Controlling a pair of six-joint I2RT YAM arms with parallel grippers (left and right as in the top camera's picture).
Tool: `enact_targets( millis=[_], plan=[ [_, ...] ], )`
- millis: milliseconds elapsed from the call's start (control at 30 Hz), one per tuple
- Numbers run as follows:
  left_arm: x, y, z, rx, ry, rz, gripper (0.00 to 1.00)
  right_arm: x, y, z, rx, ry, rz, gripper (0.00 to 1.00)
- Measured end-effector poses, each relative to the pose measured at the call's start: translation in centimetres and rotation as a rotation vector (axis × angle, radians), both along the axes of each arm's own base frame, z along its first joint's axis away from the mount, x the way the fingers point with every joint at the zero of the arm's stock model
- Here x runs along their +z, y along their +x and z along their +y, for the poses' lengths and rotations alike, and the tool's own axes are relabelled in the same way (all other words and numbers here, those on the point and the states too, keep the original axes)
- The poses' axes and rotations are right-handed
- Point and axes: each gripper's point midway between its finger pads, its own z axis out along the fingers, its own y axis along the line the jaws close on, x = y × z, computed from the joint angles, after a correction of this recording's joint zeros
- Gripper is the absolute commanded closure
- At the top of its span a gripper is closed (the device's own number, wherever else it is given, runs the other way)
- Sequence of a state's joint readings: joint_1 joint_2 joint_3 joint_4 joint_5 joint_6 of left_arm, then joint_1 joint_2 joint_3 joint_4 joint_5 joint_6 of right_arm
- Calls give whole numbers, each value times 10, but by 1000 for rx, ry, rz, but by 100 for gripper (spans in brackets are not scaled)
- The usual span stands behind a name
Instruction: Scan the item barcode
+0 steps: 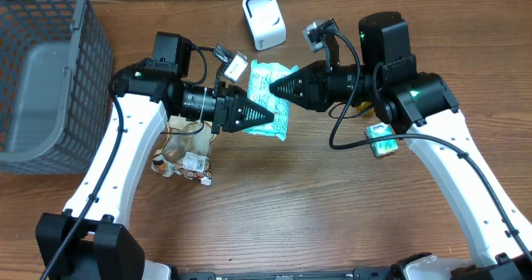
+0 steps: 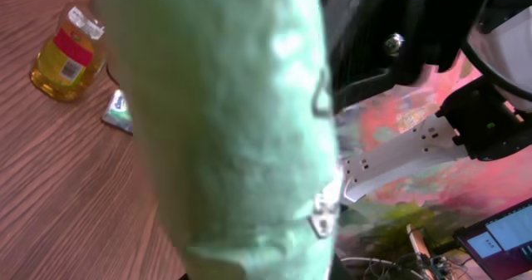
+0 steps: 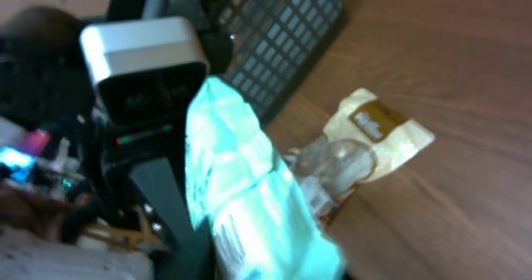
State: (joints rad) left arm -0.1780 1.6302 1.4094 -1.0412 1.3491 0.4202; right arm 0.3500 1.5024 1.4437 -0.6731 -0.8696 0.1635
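Counts only:
- one grey basket [image 1: 50,72]
- one white scanner [image 1: 263,19]
- one mint packet [image 1: 264,74]
- one clear bag [image 1: 183,151] with tan stuff inside
- one teal box [image 1: 382,139]
- one yellow bottle [image 2: 68,54]
- two arms, the left arm [image 1: 137,139] and the right arm [image 1: 453,147]

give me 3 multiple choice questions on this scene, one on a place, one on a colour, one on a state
1. Where is the white scanner?
A) in the grey basket
B) on the table, beyond the packet
C) on the floor

2. What colour is the packet?
A) red
B) mint green
C) black

3. The left end effector is:
A) shut on the packet
B) open over the grey basket
C) open above the scanner

Key: 1 B, it stands on bare wood; 2 B, pale green in every view; 3 A, its tips pinch the packet.
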Motion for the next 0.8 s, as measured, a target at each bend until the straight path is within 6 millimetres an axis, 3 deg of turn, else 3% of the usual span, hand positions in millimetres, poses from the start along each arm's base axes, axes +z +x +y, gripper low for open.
enact_targets(
  millis=[167, 567, 800],
  plan=[
    [3, 1, 0, -1, -15, -4, 77, 7, 0, 3, 14, 20, -31, 96],
    [5, 1, 1, -1, -28, -2, 74, 20, 9, 7, 14, 48, -123, 96],
    [5, 1, 1, -1, -30, -3, 78, 21, 10, 8, 11, 52, -122, 96]
  ],
)
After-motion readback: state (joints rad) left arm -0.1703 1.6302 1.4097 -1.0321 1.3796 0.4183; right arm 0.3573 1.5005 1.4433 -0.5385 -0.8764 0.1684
